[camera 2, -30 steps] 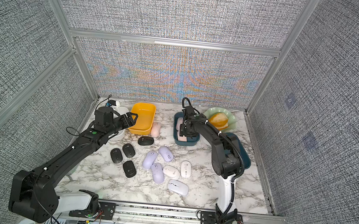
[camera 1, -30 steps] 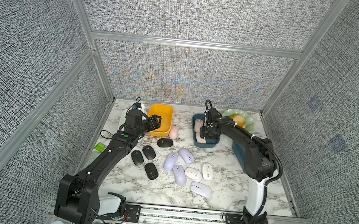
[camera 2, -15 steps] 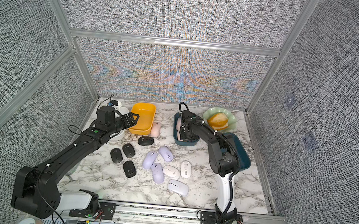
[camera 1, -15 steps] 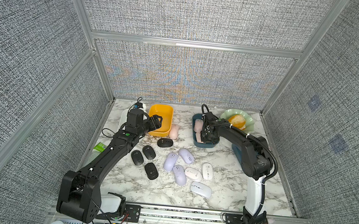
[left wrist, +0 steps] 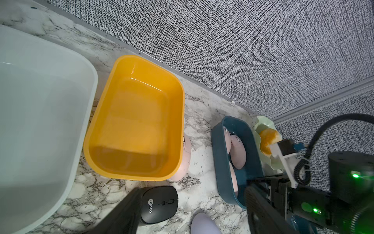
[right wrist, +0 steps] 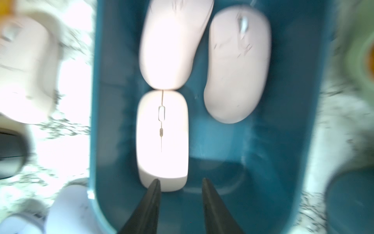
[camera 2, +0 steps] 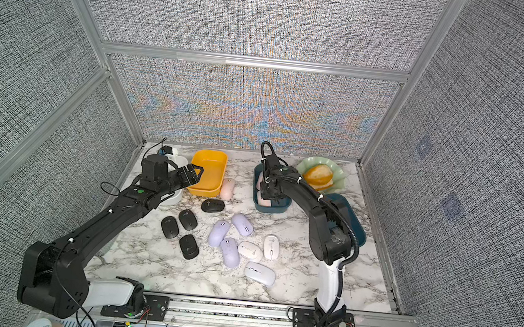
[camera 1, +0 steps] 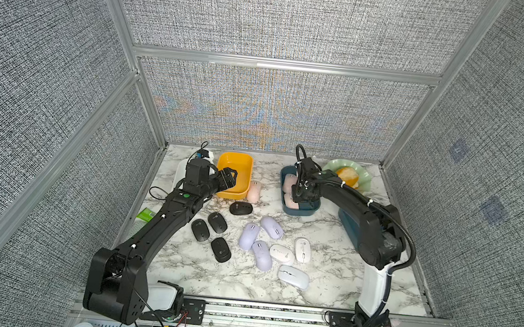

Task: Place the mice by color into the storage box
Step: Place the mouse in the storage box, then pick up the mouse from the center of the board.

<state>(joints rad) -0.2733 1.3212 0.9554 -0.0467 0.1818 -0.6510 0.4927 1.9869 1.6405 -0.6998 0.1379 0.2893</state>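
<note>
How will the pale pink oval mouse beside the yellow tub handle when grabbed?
Pale pink oval plastic mouse: hard-looking shell, probably won't flex. Smooth domed top, likely slippery. Lies flat beside the yellow plastic tub, so unlikely to roll.

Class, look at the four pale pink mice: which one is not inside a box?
The pink mouse lying on the marble table right beside the yellow box; the other three pink mice lie inside the teal box.
</note>
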